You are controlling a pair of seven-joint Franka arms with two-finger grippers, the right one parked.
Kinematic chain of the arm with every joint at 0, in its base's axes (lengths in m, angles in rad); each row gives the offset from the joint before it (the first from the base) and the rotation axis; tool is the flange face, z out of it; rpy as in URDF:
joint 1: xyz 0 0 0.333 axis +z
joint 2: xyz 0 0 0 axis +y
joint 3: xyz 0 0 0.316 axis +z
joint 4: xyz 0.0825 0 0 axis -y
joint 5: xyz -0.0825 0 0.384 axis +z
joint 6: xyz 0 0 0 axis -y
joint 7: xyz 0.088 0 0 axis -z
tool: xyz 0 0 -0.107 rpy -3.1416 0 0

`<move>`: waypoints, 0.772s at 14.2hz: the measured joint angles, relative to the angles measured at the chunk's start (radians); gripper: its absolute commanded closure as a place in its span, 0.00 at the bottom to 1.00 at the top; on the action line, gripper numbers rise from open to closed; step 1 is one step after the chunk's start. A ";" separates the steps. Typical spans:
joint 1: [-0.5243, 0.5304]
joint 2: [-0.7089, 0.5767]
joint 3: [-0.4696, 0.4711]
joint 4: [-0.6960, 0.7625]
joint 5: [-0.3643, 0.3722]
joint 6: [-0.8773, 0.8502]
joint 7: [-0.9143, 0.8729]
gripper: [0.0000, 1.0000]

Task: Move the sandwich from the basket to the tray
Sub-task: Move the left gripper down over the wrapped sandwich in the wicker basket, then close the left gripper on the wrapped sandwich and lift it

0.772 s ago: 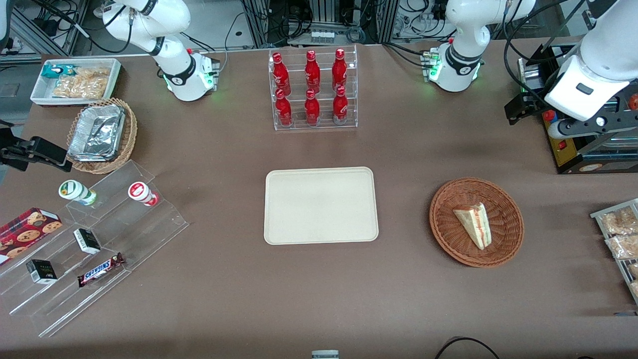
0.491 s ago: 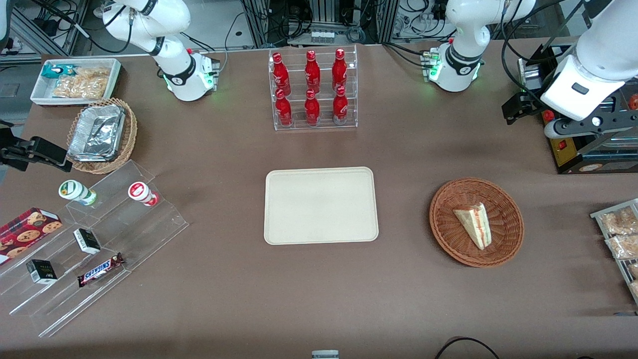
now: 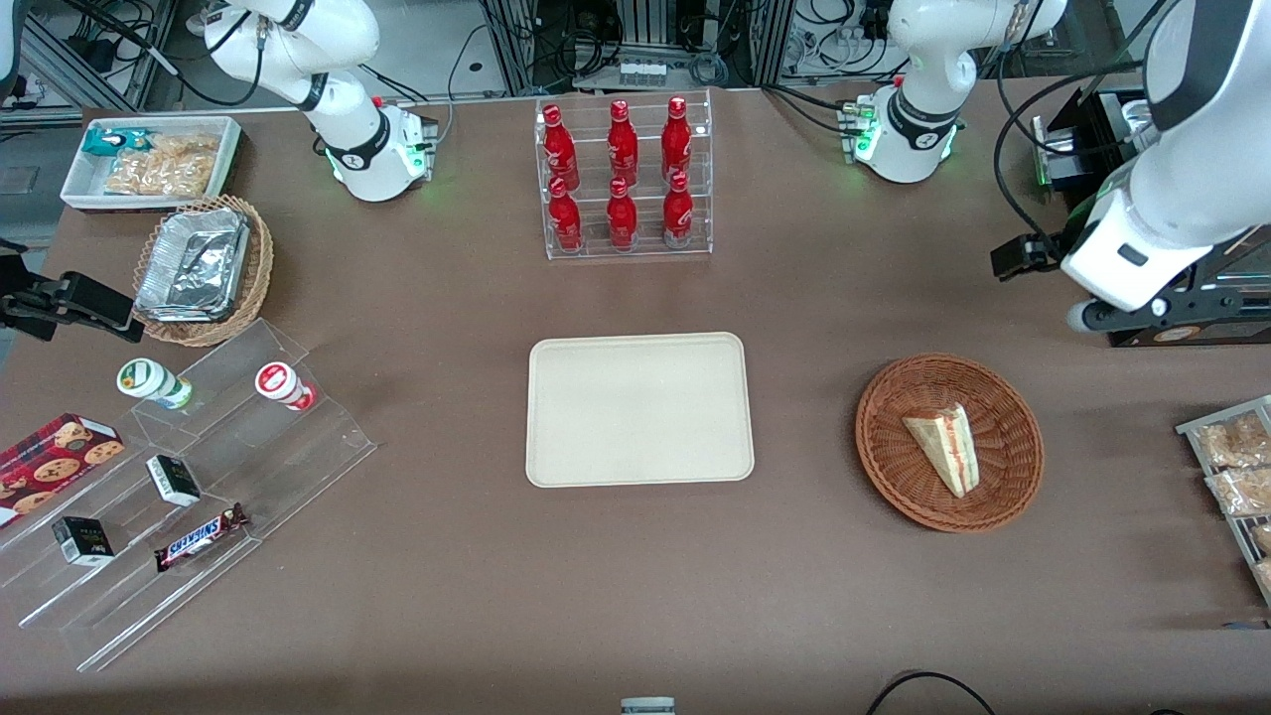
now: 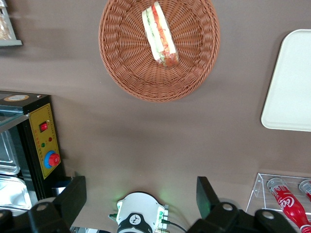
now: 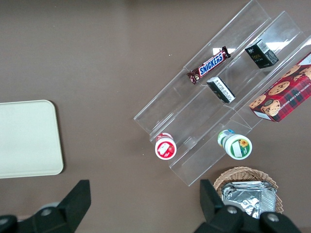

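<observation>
The sandwich (image 3: 943,449) (image 4: 159,34), a pale wedge with a red-pink filling, lies in the round reddish-brown wicker basket (image 3: 879,437) (image 4: 126,73). Nothing touches it. The flat cream tray (image 3: 635,409) (image 4: 291,82) sits bare at the table's middle, beside the basket. My left gripper (image 4: 141,194) hangs open high above the table with nothing between its fingers. It is farther from the front camera than the basket and toward the working arm's end, where the arm's wrist (image 3: 1127,258) shows in the front view.
A black control box with red buttons (image 4: 41,141) stands under the arm near the table's end. The arm's base (image 3: 909,139) and a clear rack of red bottles (image 3: 624,179) sit farther back. Bagged snacks (image 3: 1236,467) lie beside the basket at the table's edge.
The left arm's wrist has swung nearer to the front camera and a little toward the basket. The sandwich, basket and tray have not moved.
</observation>
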 measured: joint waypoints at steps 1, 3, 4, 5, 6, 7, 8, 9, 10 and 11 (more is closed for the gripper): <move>0.000 0.019 0.000 0.000 0.001 0.000 0.000 0.00; 0.000 0.072 0.005 -0.002 0.009 0.006 -0.005 0.00; -0.001 0.107 0.015 -0.004 0.018 0.031 -0.017 0.00; 0.000 0.144 0.032 -0.011 0.021 0.076 -0.029 0.00; 0.001 0.179 0.048 -0.026 0.022 0.131 -0.034 0.00; 0.003 0.211 0.058 -0.051 0.022 0.195 -0.035 0.00; 0.005 0.238 0.064 -0.083 0.022 0.259 -0.040 0.00; 0.004 0.262 0.068 -0.118 0.021 0.322 -0.058 0.00; 0.004 0.283 0.072 -0.147 0.021 0.380 -0.093 0.00; 0.004 0.307 0.077 -0.167 0.021 0.426 -0.139 0.00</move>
